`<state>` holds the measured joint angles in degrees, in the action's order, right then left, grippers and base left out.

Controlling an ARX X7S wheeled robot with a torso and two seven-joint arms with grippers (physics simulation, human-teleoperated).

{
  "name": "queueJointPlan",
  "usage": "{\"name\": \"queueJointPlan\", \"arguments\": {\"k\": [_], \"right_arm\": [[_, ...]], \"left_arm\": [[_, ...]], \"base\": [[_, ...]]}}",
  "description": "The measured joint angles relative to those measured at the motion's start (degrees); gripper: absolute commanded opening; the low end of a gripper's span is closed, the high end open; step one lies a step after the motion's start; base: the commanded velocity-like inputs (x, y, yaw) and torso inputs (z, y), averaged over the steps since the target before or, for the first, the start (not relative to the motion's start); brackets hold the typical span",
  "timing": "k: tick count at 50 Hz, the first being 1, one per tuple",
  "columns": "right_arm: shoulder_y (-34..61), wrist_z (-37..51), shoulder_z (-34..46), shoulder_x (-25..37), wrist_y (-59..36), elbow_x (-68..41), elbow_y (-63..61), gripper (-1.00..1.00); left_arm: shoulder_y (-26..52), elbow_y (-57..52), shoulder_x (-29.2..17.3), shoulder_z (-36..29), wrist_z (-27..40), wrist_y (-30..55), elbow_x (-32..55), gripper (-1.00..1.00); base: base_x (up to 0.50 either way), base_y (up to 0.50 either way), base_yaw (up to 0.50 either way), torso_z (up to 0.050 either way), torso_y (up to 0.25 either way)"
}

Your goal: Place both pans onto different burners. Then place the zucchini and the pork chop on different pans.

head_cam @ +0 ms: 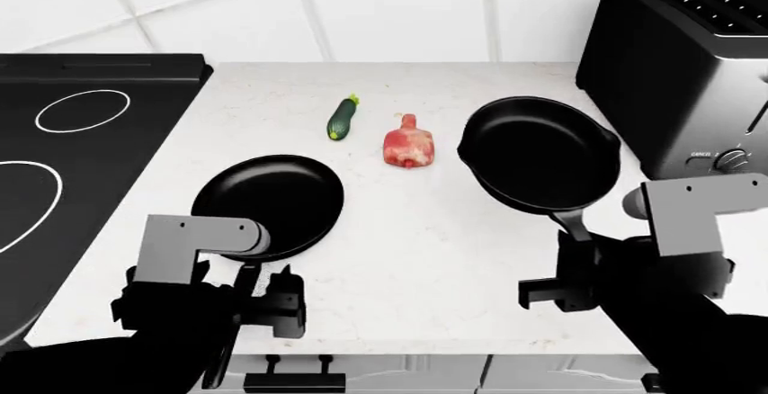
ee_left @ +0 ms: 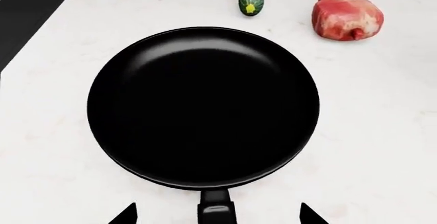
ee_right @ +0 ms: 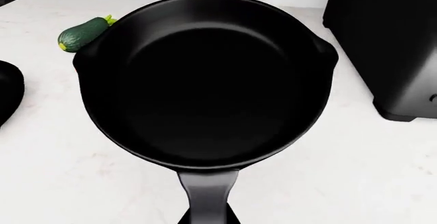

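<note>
The shallow pan (ee_left: 203,106) lies on the white counter, also in the head view (head_cam: 269,205). Its handle (ee_left: 216,211) runs between the spread fingertips of my left gripper (ee_left: 217,217), which is open and not touching it. My right gripper (ee_right: 208,217) is shut on the handle (ee_right: 208,196) of the deeper pan (ee_right: 204,81), which is near the toaster (head_cam: 540,153). I cannot tell whether this pan touches the counter. The zucchini (head_cam: 343,118) and the pork chop (head_cam: 408,145) lie on the counter between the pans, towards the wall. The burners show as white rings (head_cam: 24,205) on the black cooktop at the left.
A black toaster (head_cam: 684,61) stands close to the right of the deeper pan. The cooktop (head_cam: 108,160) fills the left side, with a smaller ring (head_cam: 82,111) at its back. A tiled wall closes the counter behind.
</note>
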<state>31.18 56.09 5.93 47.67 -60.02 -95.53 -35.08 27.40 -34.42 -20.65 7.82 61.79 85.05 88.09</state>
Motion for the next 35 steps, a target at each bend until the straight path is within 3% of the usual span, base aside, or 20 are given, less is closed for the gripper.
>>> {"name": "queueJointPlan", "arguments": {"k": [15,35], "right_arm": [[-1.7,-2.0,-0.7,0.5,0.9,1.5,0.1,-1.00],[-4.5,-4.1,-1.6,0.9,2.3,3.5,0.3,-1.00]], "left_arm": [[-2.9,-0.1,1.3,-1.3,5.0,-3.6,0.4,1.00],[-3.7,0.6,2.0,-5.6,3.8,-6.8,-8.7,1.00]], "base": [[0.00,0.00,0.00,0.001,0.001],[0.00,0.00,0.00,0.000,0.001]]}}
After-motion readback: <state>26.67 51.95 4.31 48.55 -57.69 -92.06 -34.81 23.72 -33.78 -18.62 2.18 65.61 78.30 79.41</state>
